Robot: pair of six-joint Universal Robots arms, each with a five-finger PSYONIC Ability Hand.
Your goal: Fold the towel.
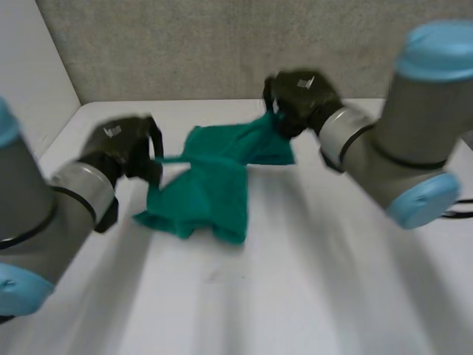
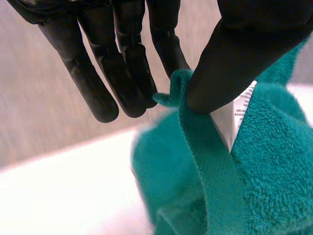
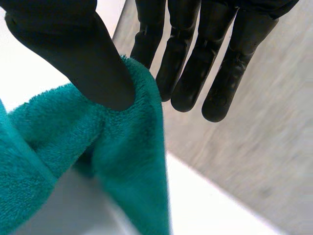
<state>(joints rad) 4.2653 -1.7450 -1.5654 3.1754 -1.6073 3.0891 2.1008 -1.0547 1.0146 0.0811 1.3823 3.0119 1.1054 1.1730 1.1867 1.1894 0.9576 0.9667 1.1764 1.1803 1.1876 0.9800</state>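
A teal towel [image 1: 214,177] hangs lifted between my two hands above the white table [image 1: 310,281], its lower part clear of the surface. My left hand [image 1: 126,148] pinches one corner at the towel's left. In the left wrist view the thumb [image 2: 234,63] presses the towel's hem [image 2: 181,93] against the fingers [image 2: 132,68], beside a white label [image 2: 234,117]. My right hand [image 1: 299,100] pinches the opposite corner at the towel's far right. In the right wrist view its thumb [image 3: 83,54] clamps the teal cloth [image 3: 127,147] against the fingers [image 3: 186,58].
A grey wall [image 1: 222,44] runs along the table's far edge. A white side panel [image 1: 29,74] stands at the left. Bare tabletop spreads in front of the towel toward the near edge.
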